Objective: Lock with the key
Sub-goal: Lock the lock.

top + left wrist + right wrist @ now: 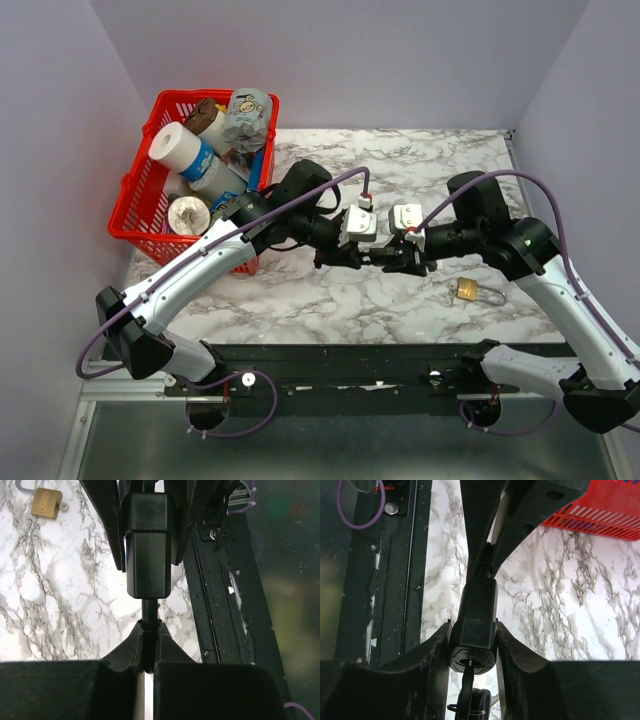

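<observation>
Black lock (pixel 148 555) is up off the surface (pixel 330 300), about midway across, and I have it strung between both claws.

Working out from the near edge: the black rail (pixel 350 365) with the two arm bases sits closest to me. Just beyond it, on the right, a brass padlock (pixel 467 290) lies flat on the marble with its shackle pointing right, well apart from either claw.

Next out, the two arms meet nose to nose. My right claw (pixel 474 630) is clamped on the lock's chunky body, one finger pressed against each side. On the end face turned toward that wrist camera I see a keyhole, and a dark key (pixel 467 677) hangs out of it. What looks like a ring dangles below it, though it's too dark to be sure. From the opposite end of the body a thin rod (pixel 149 611) sticks out. My left claw (pixel 149 630) is pinched tight on that rod, fingertips closed right around it.

Farthest out, at the far left, a red basket (pixel 135 195) sits on the surface, stuffed with a paper roll (pixel 172 143) and other packages.
</observation>
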You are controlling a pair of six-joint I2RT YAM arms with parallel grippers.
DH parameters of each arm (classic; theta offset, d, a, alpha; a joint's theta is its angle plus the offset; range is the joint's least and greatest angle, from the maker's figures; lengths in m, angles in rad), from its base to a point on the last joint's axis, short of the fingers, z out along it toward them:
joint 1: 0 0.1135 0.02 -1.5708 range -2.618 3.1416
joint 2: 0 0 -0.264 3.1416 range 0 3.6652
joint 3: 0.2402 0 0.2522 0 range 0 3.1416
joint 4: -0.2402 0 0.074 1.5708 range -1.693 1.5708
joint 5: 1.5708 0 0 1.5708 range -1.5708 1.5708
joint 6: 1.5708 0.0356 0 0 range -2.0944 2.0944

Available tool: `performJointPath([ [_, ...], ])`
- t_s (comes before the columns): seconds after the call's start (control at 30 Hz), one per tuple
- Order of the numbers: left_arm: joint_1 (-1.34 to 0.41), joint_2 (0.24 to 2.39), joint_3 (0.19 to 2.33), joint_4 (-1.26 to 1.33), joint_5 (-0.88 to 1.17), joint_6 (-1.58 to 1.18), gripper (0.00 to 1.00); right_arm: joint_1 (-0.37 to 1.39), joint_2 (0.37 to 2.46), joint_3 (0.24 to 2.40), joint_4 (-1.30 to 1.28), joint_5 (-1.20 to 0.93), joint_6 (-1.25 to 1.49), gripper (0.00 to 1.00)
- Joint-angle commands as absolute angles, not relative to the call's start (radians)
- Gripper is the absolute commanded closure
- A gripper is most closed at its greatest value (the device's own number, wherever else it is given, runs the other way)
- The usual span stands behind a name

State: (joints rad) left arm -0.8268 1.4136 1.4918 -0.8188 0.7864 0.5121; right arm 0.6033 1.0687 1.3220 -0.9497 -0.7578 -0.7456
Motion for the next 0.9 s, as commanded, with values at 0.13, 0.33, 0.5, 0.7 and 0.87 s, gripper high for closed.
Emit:
performJointPath([
  [0.13, -0.810, 1.295, 1.448, -0.652, 0.755, 0.433, 0.54, 0.618, 1.054, 1.330, -0.853, -0.747, -0.543, 0.99],
  [0.33, -0.732, 1.152, 1.324, -0.571, 0.756, 0.408, 0.36, 0.606, 1.013, 1.313, -0.754, -0.775, -0.425, 0.99],
  [0.5, -0.663, 1.050, 1.211, -0.449, 0.831, 0.301, 0.34, 0.595, 0.902, 1.201, -0.504, -0.819, -0.275, 0.99],
  [0.7, -0.661, 0.999, 1.095, -0.203, 0.847, 0.140, 0.34, 0.595, 0.899, 1.215, -0.411, -0.916, -0.169, 0.99],
  [0.87, -0.661, 1.026, 1.101, -0.091, 0.914, -0.036, 0.33, 0.595, 0.896, 1.198, -0.387, -0.942, -0.160, 0.99],
])
